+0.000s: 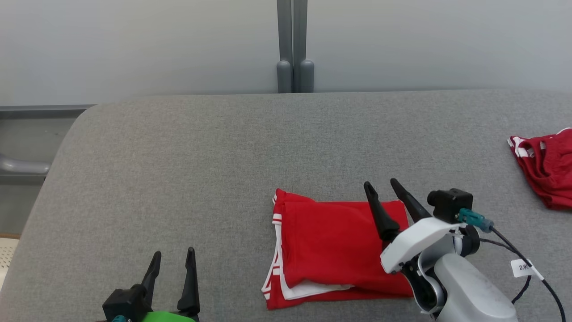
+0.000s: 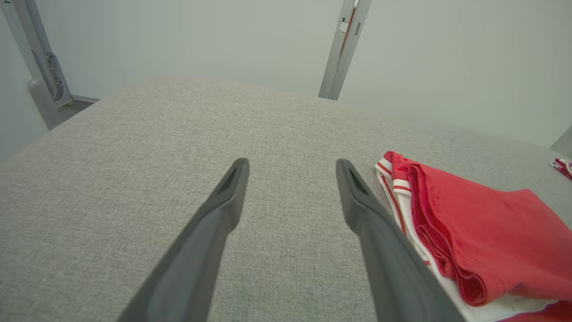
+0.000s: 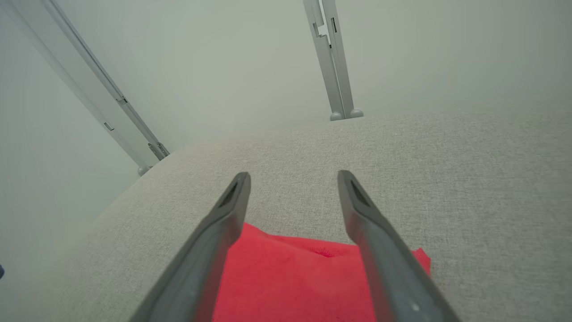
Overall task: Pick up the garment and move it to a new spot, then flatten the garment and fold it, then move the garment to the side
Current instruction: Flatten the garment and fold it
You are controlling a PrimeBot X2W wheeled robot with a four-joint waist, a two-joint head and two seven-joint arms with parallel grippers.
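Grey fabric table (image 1: 178,170) takes up most of the head view, rounded corner at far left, pale wall behind with a grey post (image 1: 294,44) at the middle of the far edge. Red garment (image 1: 330,241) lies folded into a rough rectangle near the front edge, right of centre; white-striped bands stacked along its left side, a white layer pokes out at its front left corner. Second red-and-white piece (image 1: 547,170) sits crumpled at the right edge, well apart from the folded one, partly cut off by the frame. Right gripper (image 1: 380,182) is over the garment's far right corner, fingers spread, nothing between them; tips reach past the garment's far edge over bare fabric. Right wrist view shows red cloth under both fingers; can't tell if they touch it. Left gripper (image 1: 174,251) is at the front edge, left of centre, fingers also apart and empty, over bare fabric. Left wrist view has the garment's striped side just beside its right finger, not touching as far as I can see.
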